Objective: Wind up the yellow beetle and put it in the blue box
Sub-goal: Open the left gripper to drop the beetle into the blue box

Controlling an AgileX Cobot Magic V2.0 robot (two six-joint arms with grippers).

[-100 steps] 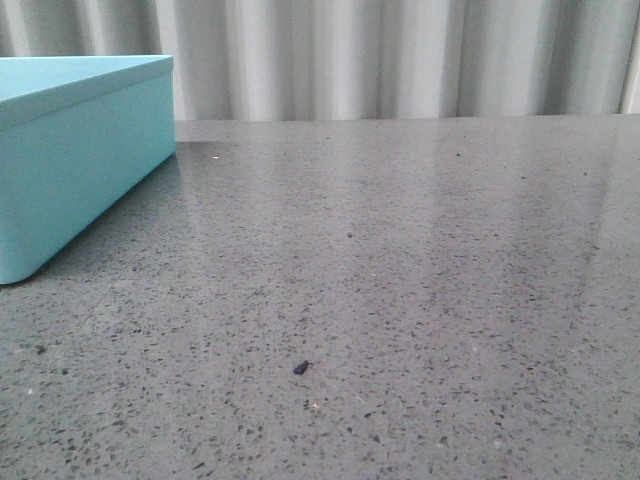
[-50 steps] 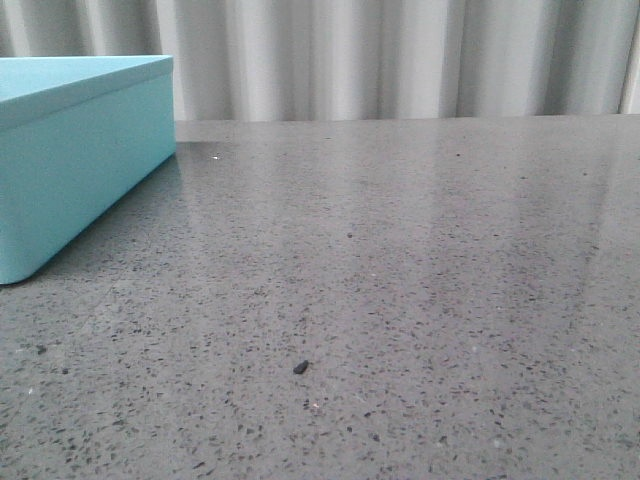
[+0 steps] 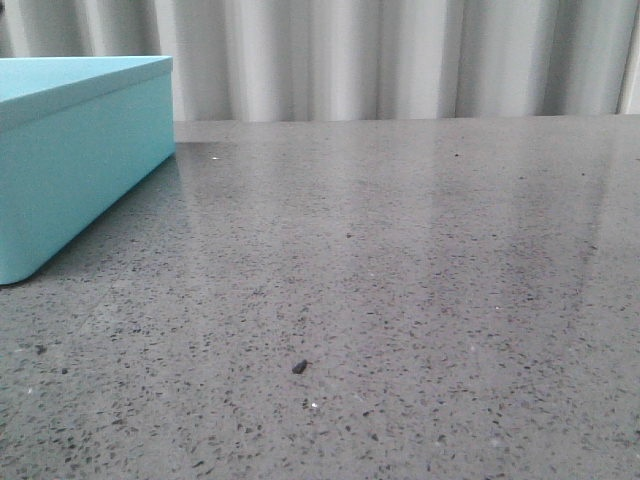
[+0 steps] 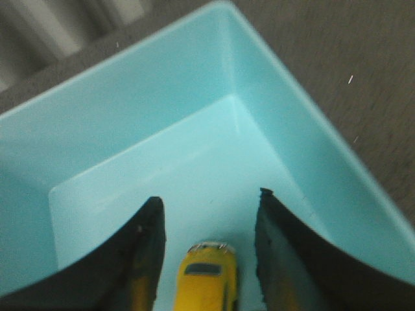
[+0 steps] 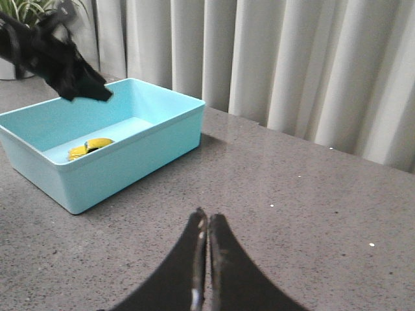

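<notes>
The blue box (image 3: 80, 170) stands open at the table's far left. In the left wrist view the yellow beetle (image 4: 209, 275) lies on the floor of the box (image 4: 162, 97), between the spread fingers of my left gripper (image 4: 210, 197). The gripper is open and there is a gap on each side of the car. The right wrist view shows the beetle (image 5: 91, 148) inside the box (image 5: 130, 162), with the left gripper (image 5: 87, 94) raised above it. My right gripper (image 5: 207, 215) is shut and empty over bare table, apart from the box.
The grey speckled table (image 3: 400, 300) runs to pleated white curtains (image 3: 400, 60) at the back. A small dark speck (image 3: 299, 367) lies on the table. A potted plant (image 5: 19, 13) shows behind the box in the right wrist view.
</notes>
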